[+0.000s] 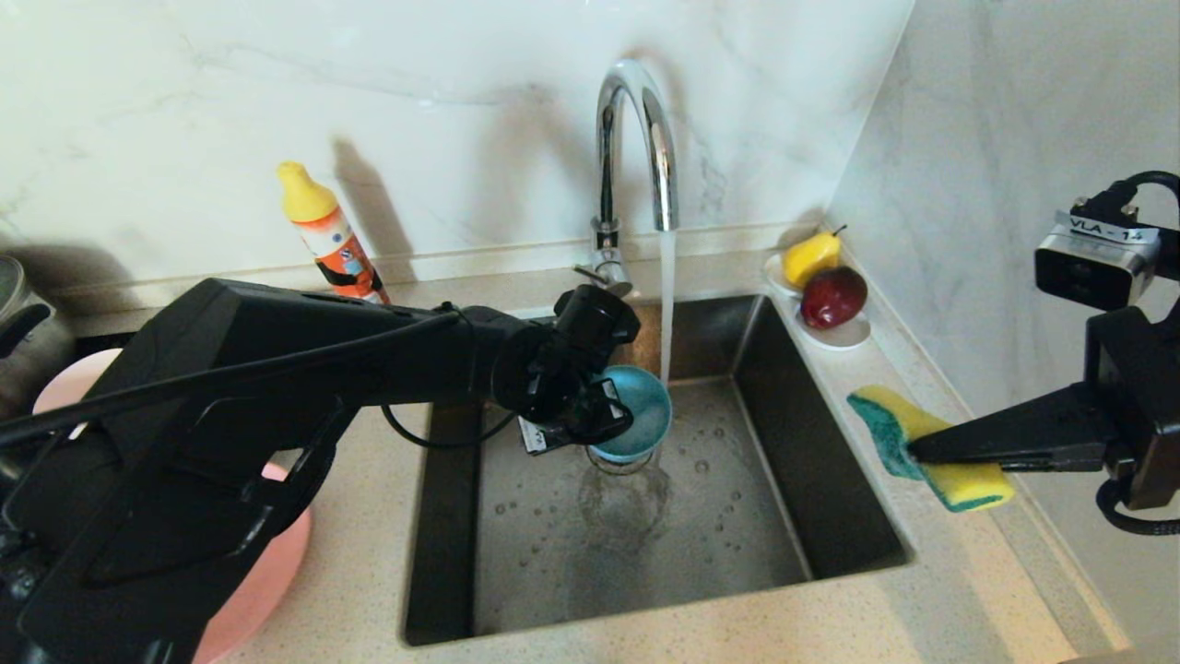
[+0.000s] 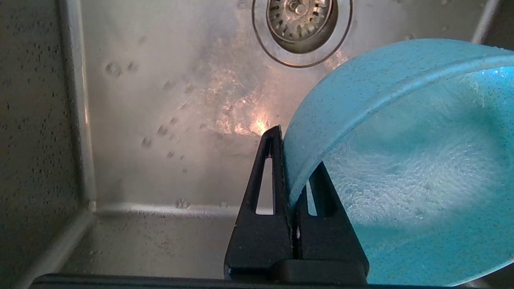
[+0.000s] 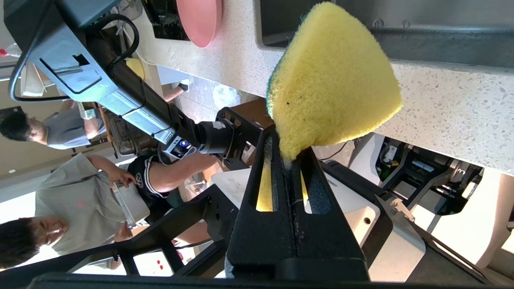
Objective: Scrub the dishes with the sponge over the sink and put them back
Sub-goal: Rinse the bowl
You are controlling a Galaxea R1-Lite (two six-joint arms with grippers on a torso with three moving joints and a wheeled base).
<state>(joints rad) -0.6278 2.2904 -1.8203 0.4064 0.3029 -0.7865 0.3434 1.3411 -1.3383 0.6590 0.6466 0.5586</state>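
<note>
Over the steel sink (image 1: 830,516), my left gripper (image 1: 604,420) is shut on the rim of the teal bowl (image 1: 636,410), tilted beside the water stream from the faucet (image 1: 636,138). The left wrist view shows the bowl (image 2: 401,160) pinched at its rim between the fingers (image 2: 269,180), with the drain strainer (image 2: 301,20) beyond. My right gripper (image 1: 917,452) is shut on the bent yellow-and-green sponge (image 1: 899,429), held above the counter right of the sink; the sponge (image 3: 333,76) is in the upper middle of the right wrist view. A pink plate (image 1: 258,572) lies on the left counter, mostly hidden by my left arm.
A dish-soap bottle (image 1: 327,231) stands behind the sink at left. A white dish (image 1: 843,337) with a pear (image 1: 811,258) and a red fruit (image 1: 834,295) sits in the back right corner. A steel pot (image 1: 18,323) is at the far left. Walls close in behind and right.
</note>
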